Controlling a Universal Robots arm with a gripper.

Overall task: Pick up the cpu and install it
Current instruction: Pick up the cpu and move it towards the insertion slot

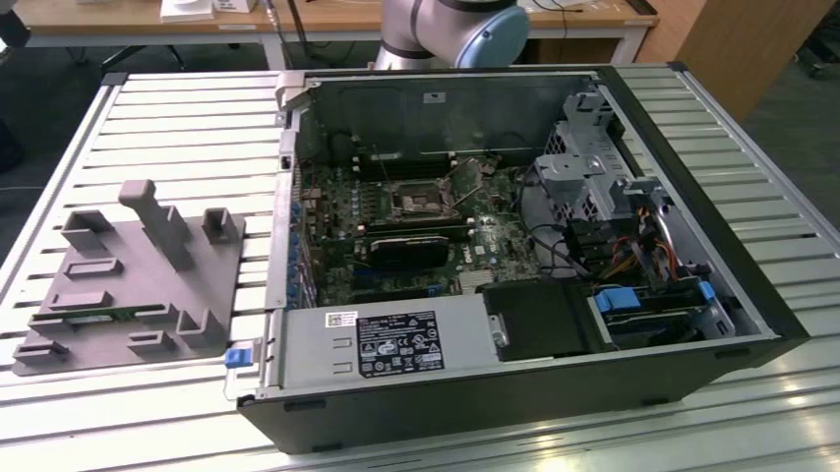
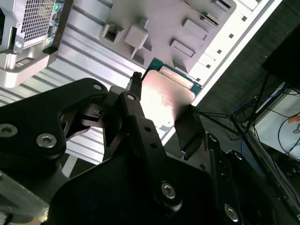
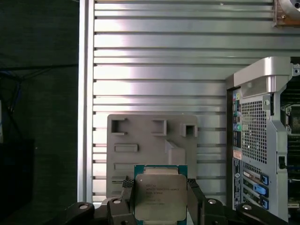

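- CPU (image 3: 157,197) is held by two opposite edges in the gripper (image 3: 159,187), with its metal top facing the camera in the first wrist view.
- Read the gripper as pinched on the CPU. Both wrist views show one finger (image 3: 127,190) against each side, with no gap.
- You see the CPU in front of the grey fixture (image 3: 140,136) on the slatted table (image 3: 154,61). Judge it raised above the fixture rather than resting on it.
- Step in hand, by judgement: the pick is complete, the carry is current and the install is not yet done.
- Socket (image 1: 417,200) lies on the board inside the open case (image 1: 695,118), well apart from the fixture, toward the exterior view's right.
- The next move calls for a firm grip, a level chip, clearance over the case wall, and corners square to the socket.
- You cannot tell whether the socket's cover is raised, so verify it.
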